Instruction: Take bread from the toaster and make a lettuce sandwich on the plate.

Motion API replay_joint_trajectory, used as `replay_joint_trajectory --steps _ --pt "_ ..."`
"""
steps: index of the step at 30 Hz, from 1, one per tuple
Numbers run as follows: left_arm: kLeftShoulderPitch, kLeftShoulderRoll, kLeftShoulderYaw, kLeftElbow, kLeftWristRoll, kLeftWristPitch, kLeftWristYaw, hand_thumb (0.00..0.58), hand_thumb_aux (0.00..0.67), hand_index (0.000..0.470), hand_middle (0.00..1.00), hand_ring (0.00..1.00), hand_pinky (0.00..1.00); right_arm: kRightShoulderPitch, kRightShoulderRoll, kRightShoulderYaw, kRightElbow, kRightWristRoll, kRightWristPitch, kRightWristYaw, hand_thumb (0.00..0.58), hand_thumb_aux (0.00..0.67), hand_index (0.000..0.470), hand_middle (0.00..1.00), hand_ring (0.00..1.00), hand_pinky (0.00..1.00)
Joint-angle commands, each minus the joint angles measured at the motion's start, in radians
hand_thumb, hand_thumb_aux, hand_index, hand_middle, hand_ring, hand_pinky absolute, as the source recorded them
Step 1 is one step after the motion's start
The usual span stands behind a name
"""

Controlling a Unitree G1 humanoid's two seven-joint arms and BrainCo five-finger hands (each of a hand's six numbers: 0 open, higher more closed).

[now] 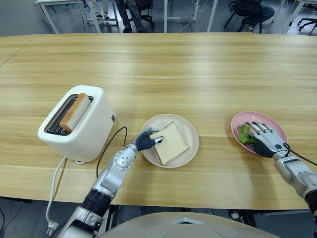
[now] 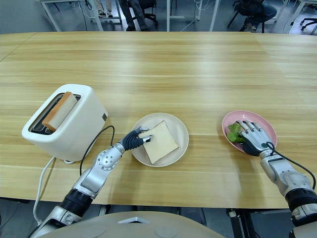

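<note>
1. The step in hand is judged to be the settling of the first bread slice [image 1: 172, 144] on the cream plate [image 1: 192, 130], with the lettuce to follow.
2. The slice is best let go only once it lies flat and wholly inside the rim; the left hand [image 1: 146, 141] should then be drawn off sideways and low, so that the slice is not dragged along.
3. The fingers [image 1: 152, 140] of the left hand are curled at the slice's left corner and appear to pinch it; the slice lies on the plate, just right of them.
4. The right hand [image 1: 265, 140] is laid over the pink plate [image 1: 270, 119], its fingers [image 1: 257, 128] stretched and slightly spread, not closed on anything.
5. The lettuce [image 1: 244, 134] lies on the pink plate's left side, touching or just beside those fingertips; a light pinch from above is advised, since the leaf is likely to tear or slip.
6. A second slice [image 1: 76, 112] is seen upright in the toaster [image 1: 91, 131], at the left of the surface [image 1: 163, 69], well apart from both hands.
</note>
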Motion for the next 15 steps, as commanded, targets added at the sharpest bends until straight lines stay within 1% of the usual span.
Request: replay_joint_trajectory --steps 1,2,3,4,5,6,7,10,13,15 --pt "-0.035 0.02 -0.037 0.082 0.083 -0.012 0.044 0.0 0.0 0.0 1.0 1.0 1.0 0.009 -0.015 0.01 -0.019 0.031 -0.033 0.002 0.58 0.67 0.46 0.0 0.0 0.0" --pt "-0.048 0.027 -0.048 0.092 0.111 -0.021 0.059 0.0 0.0 0.0 1.0 1.0 1.0 0.009 -0.021 0.004 -0.03 0.038 -0.037 -0.001 0.58 0.67 0.46 0.0 0.0 0.0" --pt "-0.063 0.037 -0.063 0.099 0.149 -0.034 0.082 0.0 0.0 0.0 0.93 0.93 0.93 0.008 -0.026 -0.004 -0.044 0.043 -0.04 -0.009 0.58 0.67 0.46 0.0 0.0 0.0" --pt "-0.078 0.049 -0.082 0.103 0.191 -0.06 0.111 0.0 0.0 0.0 0.54 0.54 0.54 0.008 -0.032 -0.012 -0.061 0.048 -0.043 -0.018 0.58 0.67 0.46 0.0 0.0 0.0" --pt "-0.091 0.057 -0.096 0.102 0.224 -0.074 0.135 0.0 0.0 0.0 0.54 0.54 0.54 0.008 -0.039 -0.025 -0.087 0.057 -0.046 -0.024 0.58 0.67 0.46 0.0 0.0 0.0" --pt "-0.104 0.066 -0.111 0.095 0.271 -0.083 0.176 0.0 0.0 0.0 0.36 0.36 0.36 0.009 -0.046 -0.037 -0.115 0.064 -0.049 -0.03 0.58 0.67 0.46 0.0 0.0 0.0" --pt "-0.12 0.077 -0.126 0.089 0.32 -0.099 0.222 0.0 0.0 0.0 0.0 0.0 0.0 0.009 -0.054 -0.048 -0.147 0.069 -0.052 -0.03 0.58 0.67 0.46 0.0 0.0 0.0" --pt "-0.167 0.097 -0.157 0.053 0.432 -0.154 0.338 0.0 0.0 0.0 0.0 0.0 0.0 0.019 -0.066 -0.082 -0.259 0.083 -0.054 -0.026 0.58 0.67 0.46 0.0 0.0 0.0" --pt "-0.198 0.114 -0.188 0.019 0.555 -0.16 0.431 0.0 0.0 0.0 0.0 0.0 0.0 0.032 -0.058 -0.109 -0.394 0.093 -0.049 0.007 0.58 0.67 0.46 0.0 0.0 0.0" --pt "-0.204 0.121 -0.196 -0.008 0.609 -0.151 0.459 0.0 0.0 0.0 0.0 0.0 0.0 0.032 -0.044 -0.112 -0.473 0.094 -0.041 0.042 0.58 0.67 0.46 0.0 0.0 0.0"
